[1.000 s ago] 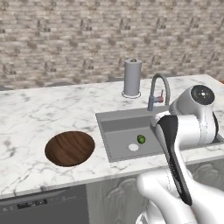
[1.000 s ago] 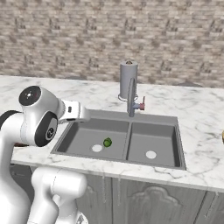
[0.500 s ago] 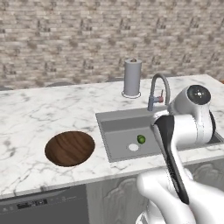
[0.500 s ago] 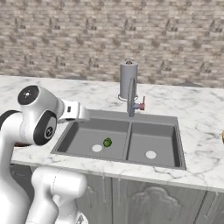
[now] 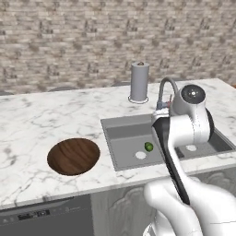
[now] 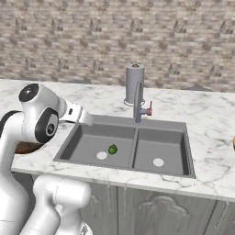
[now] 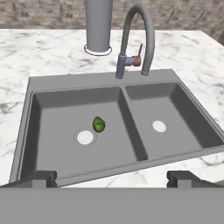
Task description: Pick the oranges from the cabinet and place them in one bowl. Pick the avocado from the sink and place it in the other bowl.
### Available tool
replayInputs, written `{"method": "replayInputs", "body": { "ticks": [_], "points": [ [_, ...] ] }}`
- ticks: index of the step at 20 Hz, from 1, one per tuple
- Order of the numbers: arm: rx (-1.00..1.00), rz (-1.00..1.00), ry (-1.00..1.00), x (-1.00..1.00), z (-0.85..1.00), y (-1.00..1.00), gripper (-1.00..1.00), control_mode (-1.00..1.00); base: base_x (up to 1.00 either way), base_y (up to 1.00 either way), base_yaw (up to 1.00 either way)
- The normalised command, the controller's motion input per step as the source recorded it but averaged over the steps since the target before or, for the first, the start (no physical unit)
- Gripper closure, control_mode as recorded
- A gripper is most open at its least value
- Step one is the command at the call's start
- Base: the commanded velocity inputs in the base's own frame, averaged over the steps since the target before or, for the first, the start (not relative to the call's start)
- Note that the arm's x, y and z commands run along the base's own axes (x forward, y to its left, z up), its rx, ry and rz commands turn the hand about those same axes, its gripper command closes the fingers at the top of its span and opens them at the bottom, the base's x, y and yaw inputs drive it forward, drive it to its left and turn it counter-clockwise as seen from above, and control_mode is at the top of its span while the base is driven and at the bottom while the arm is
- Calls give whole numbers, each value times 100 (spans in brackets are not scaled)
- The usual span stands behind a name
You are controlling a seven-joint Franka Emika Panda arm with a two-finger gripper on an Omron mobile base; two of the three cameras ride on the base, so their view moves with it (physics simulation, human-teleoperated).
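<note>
The avocado (image 7: 99,124), small and dark green, lies in the left basin of the grey sink (image 7: 31,89) beside the drain hole; it also shows in both base views (image 5: 149,146) (image 6: 112,149). My gripper (image 7: 112,178) hovers open over the sink's near rim, its dark fingertips (image 7: 43,177) wide apart with nothing between them, well short of the avocado. The dark brown bowl (image 5: 73,156) sits on the counter left of the sink (image 5: 120,133). A sliver of the pale yellow bowl (image 6: 233,143) peeks in at the right edge. The oranges and the cabinet are out of view.
An arched grey faucet (image 7: 139,39) with a red-marked handle rises behind the divider between the basins. A paper towel roll (image 5: 139,82) stands behind it on the marble counter (image 5: 41,120). A brick wall runs along the back.
The arm's upper part has shifted slightly left and up. The avocado and bowl have not moved, and the gripper stays open.
</note>
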Motion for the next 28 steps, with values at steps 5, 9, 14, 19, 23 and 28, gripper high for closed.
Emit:
{"method": "replayInputs", "body": {
  "ticks": [5,9,14,19,23,28],
  "points": [
    [20,-1,2,20,0,0,-100,-100,0,0,0],
    [21,0,3,18,0,0,-100,-100,0,0,0],
    [5,-2,0,21,-6,3,-100,-100,0,0,0],
    [4,-10,0,21,-5,10,-100,-100,0,0,0],
    [4,-13,0,23,-5,8,-100,-100,0,0,0],
    [7,-11,5,22,-6,5,-100,-100,0,0,0]
  ]
}}
